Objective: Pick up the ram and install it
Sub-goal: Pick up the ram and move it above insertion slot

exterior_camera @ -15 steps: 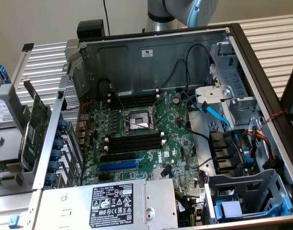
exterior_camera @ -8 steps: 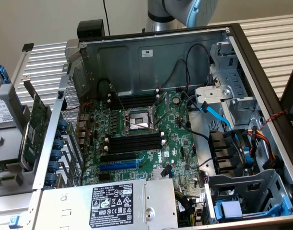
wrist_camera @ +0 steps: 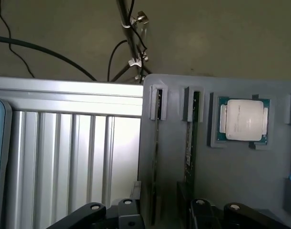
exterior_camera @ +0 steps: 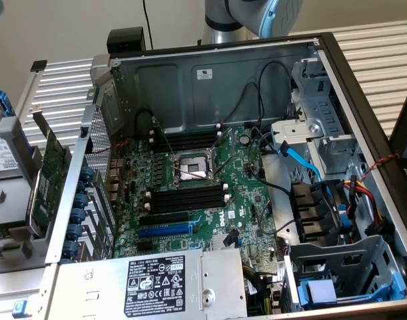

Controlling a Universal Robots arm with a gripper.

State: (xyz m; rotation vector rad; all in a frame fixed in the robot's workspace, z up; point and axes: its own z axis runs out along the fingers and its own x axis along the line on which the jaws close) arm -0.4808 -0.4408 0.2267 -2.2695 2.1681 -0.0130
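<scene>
past the case (exterior_camera: 190,87) at nine o'clock, my spread gripper (wrist_camera: 164,212) hangs by the ram (wrist_camera: 157,143); misaligned, i'd snag the neighbouring stick (wrist_camera: 190,143).

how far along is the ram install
Nothing looks done: the memory slots in the case are empty. In hand: the open gripper holds nothing and hangs by the grey tray, nearest the ram that stands on edge in it, beside a second stick. Left: both the pick-up and the install.
</scene>
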